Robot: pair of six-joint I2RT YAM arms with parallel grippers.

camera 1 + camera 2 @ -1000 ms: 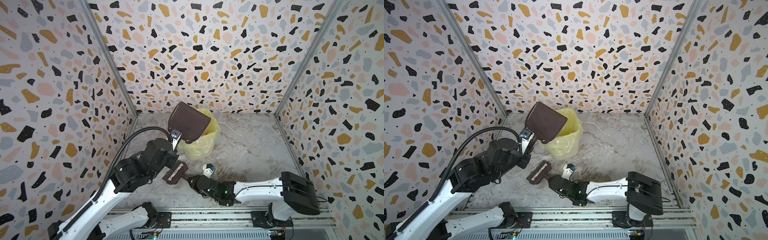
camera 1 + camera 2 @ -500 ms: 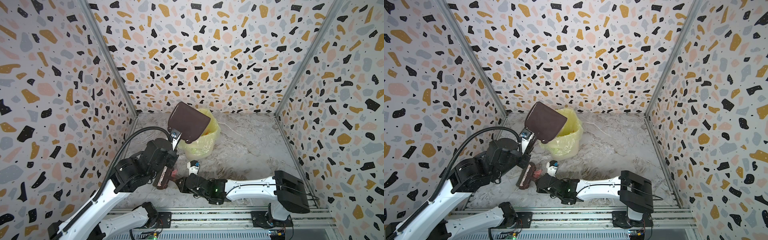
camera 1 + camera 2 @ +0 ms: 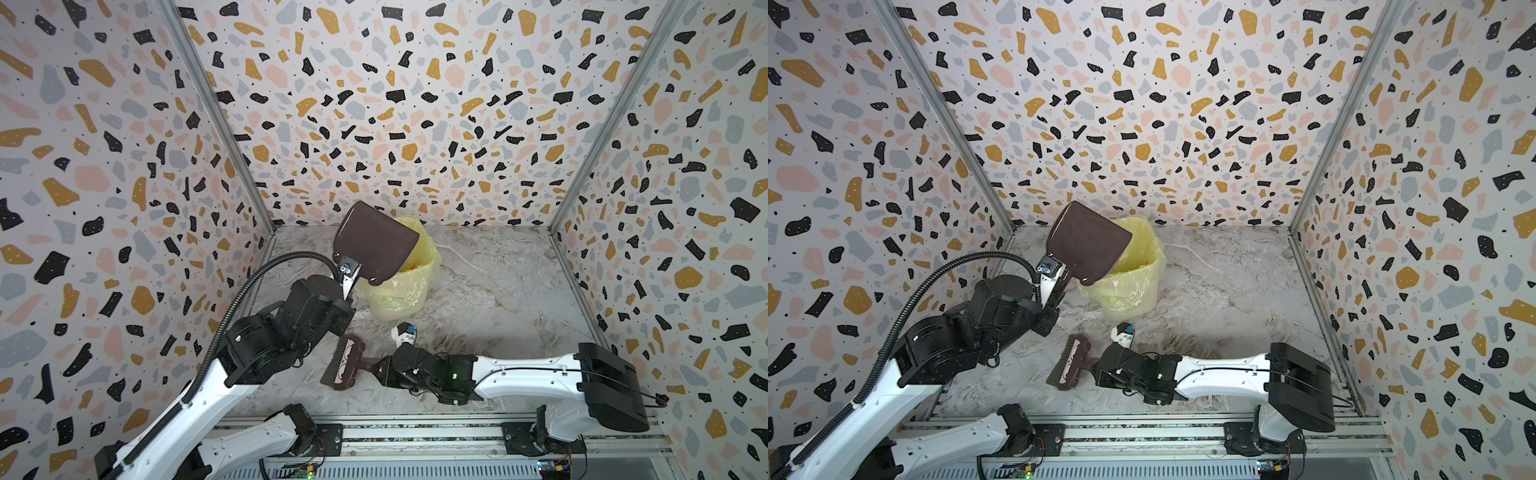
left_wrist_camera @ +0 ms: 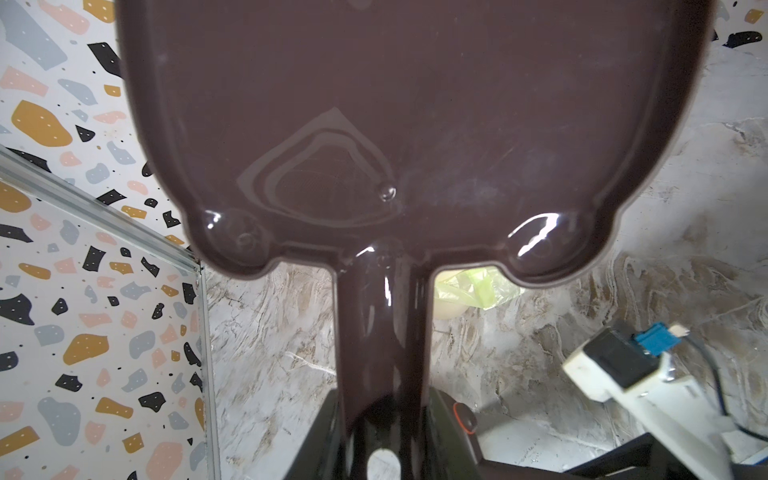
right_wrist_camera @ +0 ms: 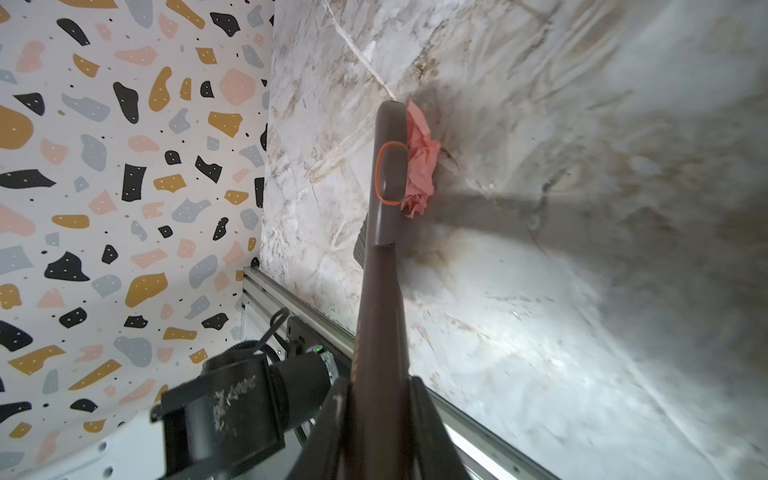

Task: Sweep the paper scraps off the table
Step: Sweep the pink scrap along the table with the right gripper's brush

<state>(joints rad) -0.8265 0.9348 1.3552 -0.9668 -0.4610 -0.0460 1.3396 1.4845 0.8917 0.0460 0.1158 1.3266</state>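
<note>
My left gripper (image 3: 348, 272) (image 3: 1054, 271) (image 4: 382, 415) is shut on the handle of a brown dustpan (image 3: 376, 245) (image 3: 1090, 241) (image 4: 374, 124). It holds the pan raised and tilted over the yellow-lined bin (image 3: 399, 286) (image 3: 1129, 286). Low at the front of the table (image 3: 498, 291), my right gripper (image 3: 376, 368) (image 3: 1098, 368) (image 5: 376, 395) is shut on the handle of a brown brush (image 3: 343, 365) (image 3: 1069, 363) (image 5: 388, 174). The brush head rests on the marble. A crumpled pink paper scrap (image 5: 419, 166) lies against the brush head in the right wrist view.
Terrazzo walls (image 3: 124, 208) close in the left, back and right sides. An aluminium rail (image 3: 415, 432) runs along the front edge. The bin stands at the back, left of centre. Bare marble stretches to the right of the bin.
The right arm pushed the brush leftward under the left arm, then drew it back a little to the right and front. The left arm and dustpan have not moved.
</note>
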